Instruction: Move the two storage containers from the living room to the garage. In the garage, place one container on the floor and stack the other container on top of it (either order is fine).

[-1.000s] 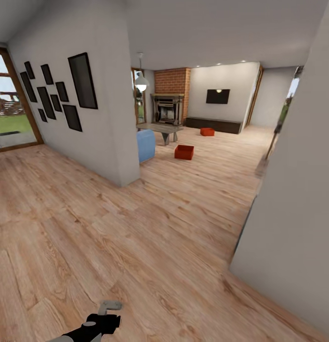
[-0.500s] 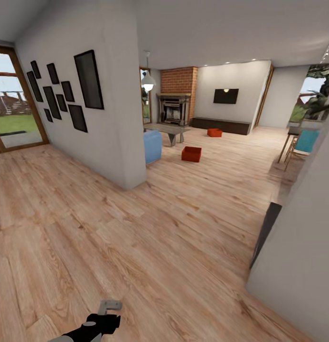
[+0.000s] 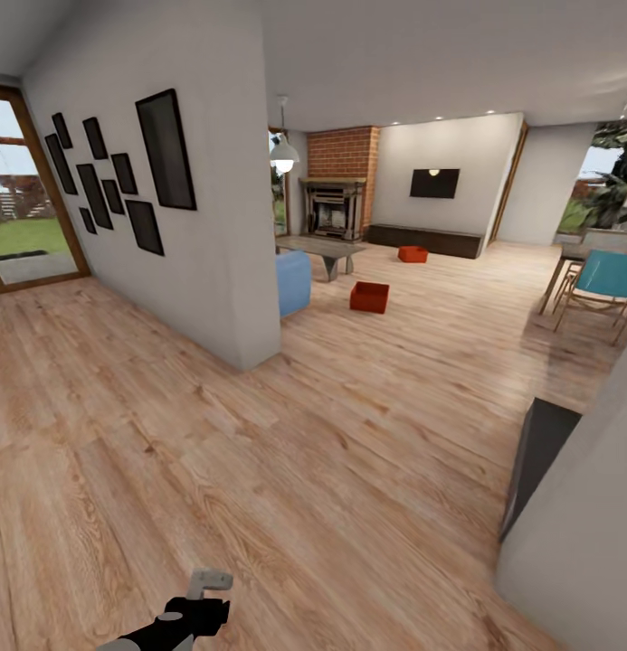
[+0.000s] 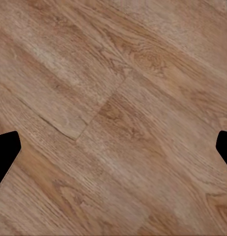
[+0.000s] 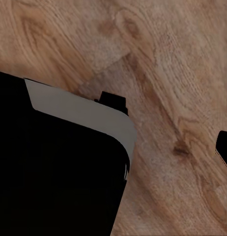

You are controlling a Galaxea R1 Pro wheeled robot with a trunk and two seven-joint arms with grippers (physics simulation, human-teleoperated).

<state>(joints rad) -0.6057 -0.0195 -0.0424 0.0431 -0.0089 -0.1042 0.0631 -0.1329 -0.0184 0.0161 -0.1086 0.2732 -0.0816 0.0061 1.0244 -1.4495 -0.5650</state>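
Note:
Two red-orange storage containers stand on the light wood planks of the living room far ahead in the head view. The nearer container [image 3: 369, 297] looks squarish and deep and sits by the grey low table [image 3: 320, 247]. The farther container [image 3: 413, 254] lies in front of the long dark cabinet [image 3: 426, 239]. My left gripper [image 3: 209, 583] hangs low at the picture's bottom edge, far from both. In the left wrist view the left gripper [image 4: 113, 147] is open over bare planks. The right wrist view has one dark fingertip [image 5: 224, 150] at the edge, with nothing held.
A white partition wall [image 3: 213, 226] with dark picture frames juts in at the left, and a blue seat [image 3: 293, 282] stands past its end. A grey wall corner [image 3: 584, 506] with a dark panel is close on the right. A teal chair [image 3: 607, 280] is beyond it.
The whole head view has shifted: the camera has moved forward and turned, the right wall has slid aside and the teal chair has come into sight. The containers and the arm look unmoved.

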